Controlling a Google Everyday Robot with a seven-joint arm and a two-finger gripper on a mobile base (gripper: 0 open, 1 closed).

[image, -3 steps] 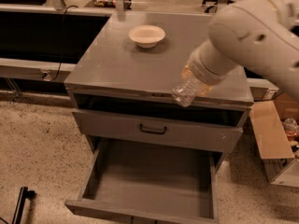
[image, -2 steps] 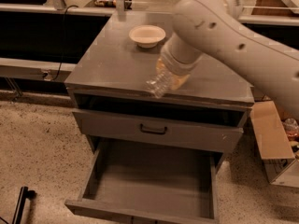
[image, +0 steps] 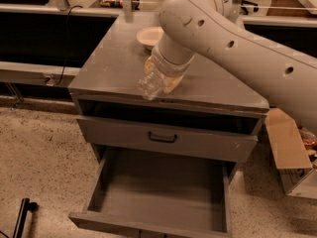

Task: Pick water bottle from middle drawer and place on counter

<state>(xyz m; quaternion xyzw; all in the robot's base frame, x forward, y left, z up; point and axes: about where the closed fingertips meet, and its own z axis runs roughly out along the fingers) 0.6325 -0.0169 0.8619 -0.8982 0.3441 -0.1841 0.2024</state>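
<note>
My gripper is at the end of the big white arm, over the front part of the counter. It is opening around the water bottle, a small clear crinkly bottle. The bottle is tilted, its free end pointing down-left at the counter's front edge, just above or on the top; I cannot tell which. The middle drawer stands pulled out below, its grey floor bare.
A white bowl sits at the back of the counter, partly behind the arm. A shut drawer front with a black bar handle lies above the open drawer. A cardboard box stands on the speckled floor to the right.
The arm has swung left along the counter's front edge, carrying the bottle with it. It now covers more of the counter and part of the bowl.
</note>
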